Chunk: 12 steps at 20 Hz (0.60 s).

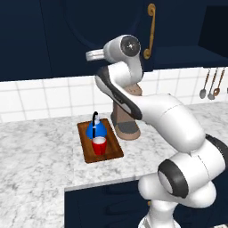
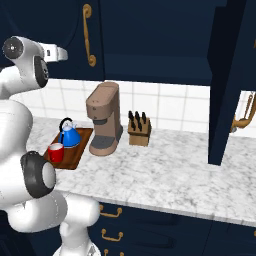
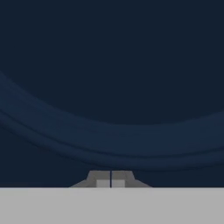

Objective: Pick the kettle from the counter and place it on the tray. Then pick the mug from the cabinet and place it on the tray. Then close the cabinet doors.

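Navy door (image 3: 112,65) panel fronts the closed fingers (image 3: 110,180), arched moulding just beside.

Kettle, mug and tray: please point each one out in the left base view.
kettle (image 1: 95,129), left base view, blue dome.
mug (image 1: 99,145), left base view, red side wall.
tray (image 1: 115,150), left base view, bare right part.
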### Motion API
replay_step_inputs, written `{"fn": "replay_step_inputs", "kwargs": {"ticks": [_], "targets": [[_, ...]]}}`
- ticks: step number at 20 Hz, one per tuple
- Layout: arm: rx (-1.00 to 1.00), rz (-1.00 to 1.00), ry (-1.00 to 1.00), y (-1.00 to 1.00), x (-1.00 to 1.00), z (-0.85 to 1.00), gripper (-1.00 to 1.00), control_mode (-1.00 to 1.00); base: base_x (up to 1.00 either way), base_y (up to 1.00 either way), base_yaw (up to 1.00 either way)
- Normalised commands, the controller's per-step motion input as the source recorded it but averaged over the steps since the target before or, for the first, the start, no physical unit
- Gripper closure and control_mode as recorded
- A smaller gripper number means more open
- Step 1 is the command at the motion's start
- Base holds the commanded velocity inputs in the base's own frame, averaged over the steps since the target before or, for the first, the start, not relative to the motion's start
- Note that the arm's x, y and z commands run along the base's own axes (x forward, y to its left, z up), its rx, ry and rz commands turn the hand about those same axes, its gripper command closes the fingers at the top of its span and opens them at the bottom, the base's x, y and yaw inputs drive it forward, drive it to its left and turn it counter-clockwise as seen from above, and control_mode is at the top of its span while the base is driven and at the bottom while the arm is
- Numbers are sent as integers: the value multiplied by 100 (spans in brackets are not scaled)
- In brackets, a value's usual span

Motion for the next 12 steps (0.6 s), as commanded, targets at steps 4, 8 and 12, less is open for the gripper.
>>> {"fn": "replay_step_inputs", "kwargs": {"ticks": [4,8,12], "targets": [[0,10,1,-13,42,-11,100,-100,0,0,0],[0,10,-6,0,5,-11,100,-100,0,0,0],[1,9,-6,-2,-2,0,100,-100,0,0,0]]}}
